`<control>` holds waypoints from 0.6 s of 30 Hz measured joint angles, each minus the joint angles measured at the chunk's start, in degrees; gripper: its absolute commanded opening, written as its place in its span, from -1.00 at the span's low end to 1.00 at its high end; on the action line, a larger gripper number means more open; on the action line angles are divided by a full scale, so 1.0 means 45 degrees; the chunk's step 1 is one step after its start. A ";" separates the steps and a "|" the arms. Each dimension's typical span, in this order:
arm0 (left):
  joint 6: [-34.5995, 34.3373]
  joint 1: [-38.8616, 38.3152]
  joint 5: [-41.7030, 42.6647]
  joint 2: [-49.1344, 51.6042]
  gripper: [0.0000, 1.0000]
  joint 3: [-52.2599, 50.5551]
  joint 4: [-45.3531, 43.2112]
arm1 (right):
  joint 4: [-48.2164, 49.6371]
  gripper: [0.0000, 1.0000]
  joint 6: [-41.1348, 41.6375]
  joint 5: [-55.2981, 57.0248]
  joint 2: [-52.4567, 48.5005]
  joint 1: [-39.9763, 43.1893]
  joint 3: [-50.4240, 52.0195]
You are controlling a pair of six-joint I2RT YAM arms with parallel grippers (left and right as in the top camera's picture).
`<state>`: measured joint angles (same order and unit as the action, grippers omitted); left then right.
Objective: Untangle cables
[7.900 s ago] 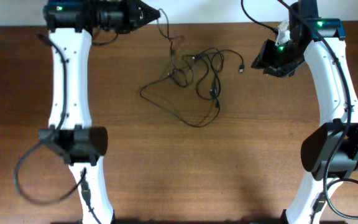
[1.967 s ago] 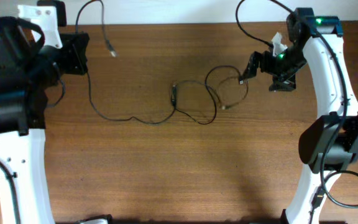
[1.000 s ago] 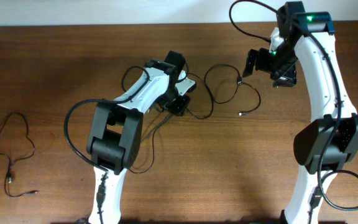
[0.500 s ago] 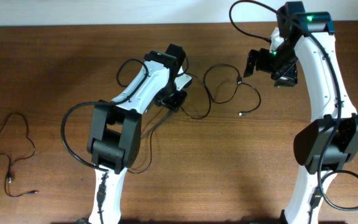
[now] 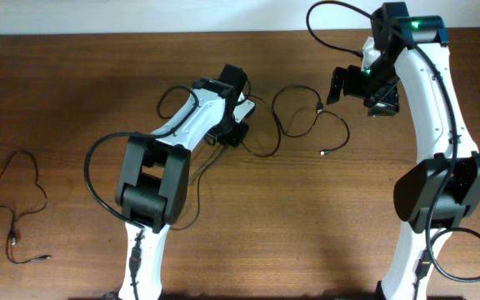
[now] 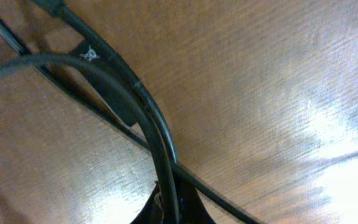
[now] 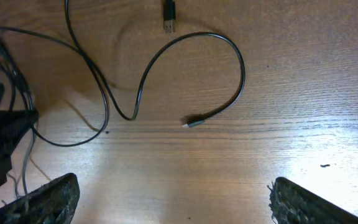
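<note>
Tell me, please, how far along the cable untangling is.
Done: one cable lies alone at the far left of the table. In hand: the left gripper is down among the central cables, grip unclear; the right gripper hangs open. Left: those central strands cross and loop together.

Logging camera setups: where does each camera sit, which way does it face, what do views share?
Overhead: above the table, facing straight down; left arm, right arm show.
Left wrist: low over the table, facing cables close up; left tool barely shows.
Right wrist: raised, facing down; right tool's open fingers at bottom corners.
Shared: overhead, right wrist show one looped cable.
</note>
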<state>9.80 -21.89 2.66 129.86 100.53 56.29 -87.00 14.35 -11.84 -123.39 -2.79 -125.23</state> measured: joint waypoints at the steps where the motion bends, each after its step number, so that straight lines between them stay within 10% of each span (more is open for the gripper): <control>1: 0.0000 0.0049 0.0019 0.0063 -1.00 0.0427 0.1253 | -0.0005 0.97 0.0000 0.0005 0.0000 0.0000 0.0000; 9: 0.0005 0.1030 0.0121 -0.0583 -1.00 1.0462 0.7509 | 0.0044 0.98 -0.0005 -0.0010 0.0000 0.0000 -0.0005; 14: -0.0092 0.1025 0.2069 -0.0622 -1.00 1.0554 0.7723 | 0.1452 0.98 -0.2487 -0.8242 0.0000 -0.0228 -0.0005; 18: -0.1404 0.1098 0.2579 -0.0622 -1.00 1.0554 0.7271 | 0.3589 0.99 -0.1205 -1.0321 0.0000 -0.1666 -0.0010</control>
<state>3.49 -16.95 14.26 127.07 148.03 89.01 -70.85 8.93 -58.28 -123.39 -10.28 -125.27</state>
